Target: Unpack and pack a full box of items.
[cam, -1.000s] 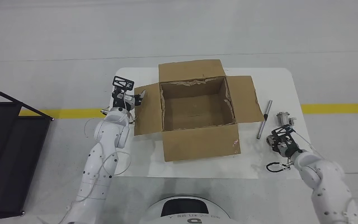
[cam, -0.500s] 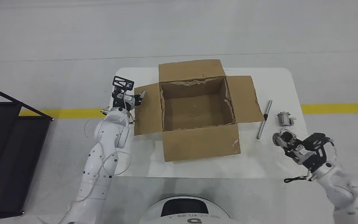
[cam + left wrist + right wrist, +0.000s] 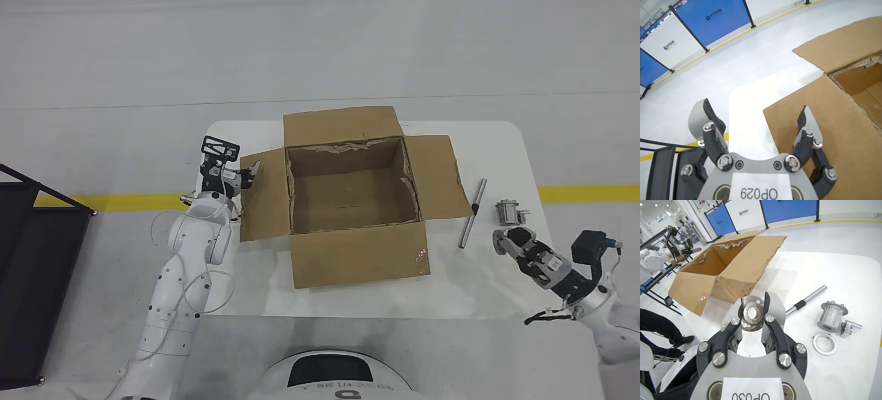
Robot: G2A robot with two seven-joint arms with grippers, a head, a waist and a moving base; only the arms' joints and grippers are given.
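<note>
**Top view.** A brown cardboard box (image 3: pixel 350 190), its four flaps folded outward, stands in the middle of a white rectangular table (image 3: pixel 480 140). The left claw (image 3: pixel 248 171) hangs at the table's left side, its tips at the edge of the box's left flap. The right claw (image 3: pixel 503 240) is on the other side of the box, over the right part of the table and apart from the box wall. A slim silver metal rod with a black band (image 3: pixel 471 213) lies between this claw and the box's right flap. A grey flanged metal cylinder (image 3: pixel 509 211) sits just past the claw's tip.

**Left wrist view.** The left claw (image 3: pixel 755 111) is spread wide, with nothing between its ribbed black pads (image 3: pixel 715 117). One finger hangs over the flat flap of the box (image 3: pixel 819 132), and the other hangs past the table's edge. Bare tabletop (image 3: pixel 745 117) lies under the gap.

**Right wrist view.** The right claw (image 3: pixel 753 306) is clamped on a round steel flange with a central bore (image 3: pixel 751 313). Its pads (image 3: pixel 767 302) press the raised hub from both sides. Beyond the fingertips stands the box (image 3: pixel 725 266), top open, on the table (image 3: pixel 829 272). Off to one side of the claw lies the rod (image 3: pixel 808 299). Past it is the flanged cylinder (image 3: pixel 832 317), lying on its side. A small grey metal block with a pin (image 3: pixel 847 328) lies just beside the cylinder, and a flat silver ring (image 3: pixel 824 341) lies near its open end.
</note>
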